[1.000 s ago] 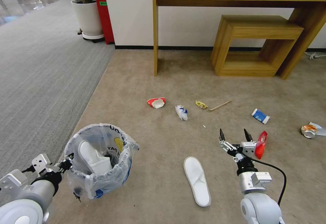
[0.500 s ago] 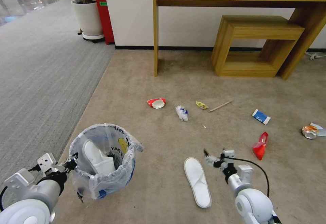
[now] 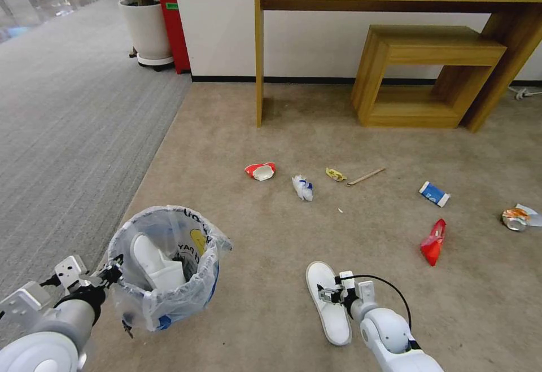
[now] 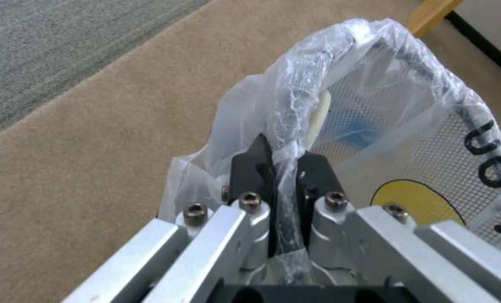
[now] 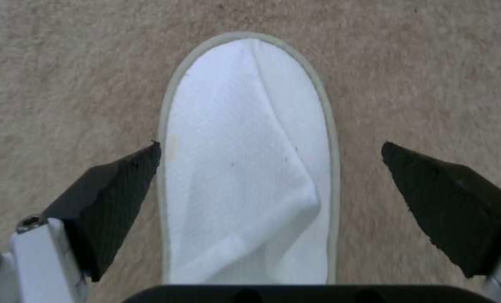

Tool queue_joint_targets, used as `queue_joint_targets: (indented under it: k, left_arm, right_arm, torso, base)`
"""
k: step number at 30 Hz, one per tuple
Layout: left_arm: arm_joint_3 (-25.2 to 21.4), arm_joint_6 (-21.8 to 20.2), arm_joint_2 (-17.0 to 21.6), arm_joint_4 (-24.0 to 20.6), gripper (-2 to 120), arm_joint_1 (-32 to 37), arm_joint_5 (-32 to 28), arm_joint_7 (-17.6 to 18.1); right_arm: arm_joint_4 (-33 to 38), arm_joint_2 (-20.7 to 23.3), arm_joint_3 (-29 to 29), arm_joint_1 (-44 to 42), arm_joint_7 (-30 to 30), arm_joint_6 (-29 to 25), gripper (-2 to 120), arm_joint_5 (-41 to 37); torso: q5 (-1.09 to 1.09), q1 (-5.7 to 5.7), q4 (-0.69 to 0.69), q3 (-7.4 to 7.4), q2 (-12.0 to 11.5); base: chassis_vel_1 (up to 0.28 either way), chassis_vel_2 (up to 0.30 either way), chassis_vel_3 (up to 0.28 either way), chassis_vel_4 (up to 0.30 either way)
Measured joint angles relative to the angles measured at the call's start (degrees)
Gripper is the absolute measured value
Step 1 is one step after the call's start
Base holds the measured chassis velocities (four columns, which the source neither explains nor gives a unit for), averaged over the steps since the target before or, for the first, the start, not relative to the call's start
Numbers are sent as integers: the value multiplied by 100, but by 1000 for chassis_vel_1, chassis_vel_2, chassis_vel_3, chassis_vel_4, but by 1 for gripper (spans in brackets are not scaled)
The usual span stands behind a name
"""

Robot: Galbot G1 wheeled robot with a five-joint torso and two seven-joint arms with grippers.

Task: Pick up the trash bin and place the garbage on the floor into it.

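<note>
Two arms are at work over the floor (image 3: 271, 135), a beige carpet. The left gripper (image 4: 281, 168) reaches forward from the lower left, its dark fingers (image 4: 249, 168) pinched tight on the bag-covered rim of the trash bin (image 3: 166, 267), which it holds by its near-left edge. One white slipper in the bin (image 3: 155, 265) stands on end against the clear liner. The right arm bends low at the lower right, wrist angled down, so the right gripper (image 5: 270, 202) points at the slipper on the carpet (image 3: 328, 301); its fingers (image 5: 115, 189) are spread wide, one on either side of the slipper, not touching it. Farther out on the carpet lie a red-white paper bowl (image 3: 260, 170), a crumpled wrapper (image 3: 302, 187), a wooden stick (image 3: 366, 176), a blue-white carton (image 3: 433, 193) and a red packet (image 3: 433, 242).
</note>
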State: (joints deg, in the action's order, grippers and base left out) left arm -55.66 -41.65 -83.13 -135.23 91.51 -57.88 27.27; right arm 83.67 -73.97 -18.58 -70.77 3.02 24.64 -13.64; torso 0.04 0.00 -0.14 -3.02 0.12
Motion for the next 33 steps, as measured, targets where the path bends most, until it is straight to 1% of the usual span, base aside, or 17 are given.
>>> queue_joint_targets:
  k: [1,2,5,7,10,11,14,15,17,19,21,23,24,26,27,31,33]
  left_arm:
    - [-13,1,4,8,3,-2,0,0]
    - [-13,1,4,8,3,-2,0,0]
    - [-7,3,6,13,3,-18,0,0]
    - [-2,3,5,13,3,-20,1,0]
    - [59,4,-1,13,3,-46,20,0]
    - [59,4,-1,13,3,-46,20,0]
    - [79,4,-2,26,3,-68,36,0]
    - [79,4,-2,26,3,-68,36,0]
    - [77,4,5,43,3,-80,37,0]
    - [75,4,8,45,3,-83,36,1]
    - [46,6,27,58,3,-97,20,1]
    - [41,6,30,59,3,-98,16,1]
    - [31,7,36,62,3,-98,6,1]
    - [31,9,36,63,3,-93,2,1]
    - [35,11,32,63,3,-86,1,0]
    - [45,14,29,62,3,-79,0,-2]
    - [97,20,19,40,3,-64,15,-2]
  right_arm:
    - [-96,-10,-10,54,54,-50,95,28]
    - [-96,-10,-10,54,54,-50,95,28]
    - [-275,-37,-21,161,211,-128,80,93]
    - [-290,-41,-21,167,231,-134,78,100]
    - [-346,-52,-9,177,332,-157,61,181]
    - [-346,-52,-9,177,332,-157,61,181]
    - [-347,-49,-13,155,360,-162,50,212]
    - [-347,-49,-13,155,360,-162,50,212]
    - [-352,-39,-32,122,394,-178,37,237]
    - [-354,-37,-34,119,399,-181,37,243]
    - [-377,-22,-54,72,445,-221,25,316]
    - [-379,-20,-58,66,448,-224,22,325]
    - [-382,-14,-79,37,455,-237,14,364]
    - [-378,-13,-97,13,455,-249,7,377]
    - [-345,-12,-112,-18,452,-286,0,377]
    - [-281,-11,-133,-60,439,-380,0,366]
    - [-100,6,-140,-188,476,-1207,0,73]
  torso:
    - [0,0,0,0,0]
    - [0,0,0,0,0]
    - [0,0,0,0,0]
    - [0,0,0,0,0]
    - [0,0,0,0,0]
    - [0,0,0,0,0]
    - [0,0,0,0,0]
    - [0,0,0,0,0]
    - [0,0,0,0,0]
    - [0,0,0,1,0]
    - [0,0,0,1,0]
    - [0,0,-1,1,0]
    - [0,0,0,1,0]
    - [0,0,0,1,0]
    - [0,0,-1,0,0]
    - [0,0,0,1,0]
    - [1,0,-1,0,0]
  base:
    - [0,0,0,0]
    - [0,0,0,0]
    - [0,0,0,0]
    - [0,0,0,0]
    - [0,0,0,0]
    - [0,0,0,0]
    - [0,0,0,0]
    - [0,0,0,0]
    - [0,0,0,0]
    - [0,0,0,0]
    - [0,0,0,0]
    - [0,0,0,0]
    - [0,0,0,0]
    - [0,0,0,0]
    - [0,0,0,0]
    - [0,0,0,0]
    - [0,0,0,0]
